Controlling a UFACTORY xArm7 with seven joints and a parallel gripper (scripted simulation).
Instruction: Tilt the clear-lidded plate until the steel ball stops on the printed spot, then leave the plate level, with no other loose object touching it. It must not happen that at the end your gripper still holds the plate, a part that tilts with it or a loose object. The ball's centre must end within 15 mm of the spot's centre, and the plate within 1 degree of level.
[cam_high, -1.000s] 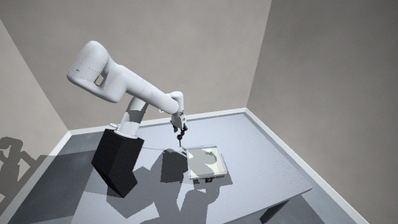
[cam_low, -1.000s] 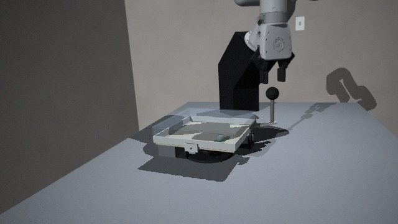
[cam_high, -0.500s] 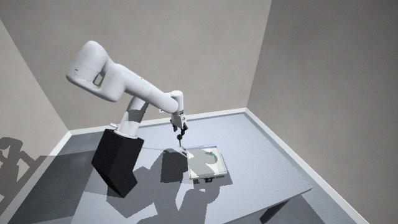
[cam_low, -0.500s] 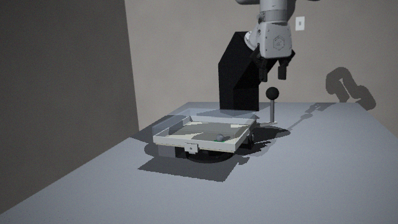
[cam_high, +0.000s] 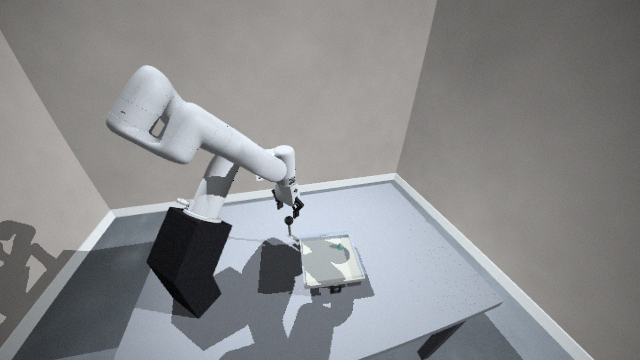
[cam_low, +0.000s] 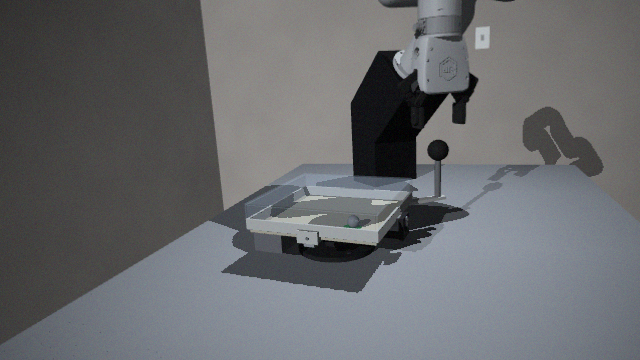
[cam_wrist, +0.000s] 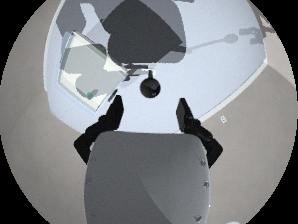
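Observation:
The clear-lidded plate (cam_low: 327, 212) sits on its dark pivot base on the grey table and looks about level; it also shows in the top view (cam_high: 332, 261) and in the wrist view (cam_wrist: 89, 70). The steel ball (cam_low: 353, 220) rests near the plate's front right edge, on the green printed spot (cam_high: 340, 246). A thin lever with a black knob (cam_low: 438, 149) stands upright at the plate's far right corner. My gripper (cam_low: 439, 114) is open and empty, hovering clear above the knob (cam_wrist: 150, 87), which shows between and beyond my fingertips in the wrist view.
The arm's black pedestal (cam_low: 385, 135) stands behind the plate. The table's edge (cam_high: 440, 325) runs to the front right. Walls close in on the back and sides.

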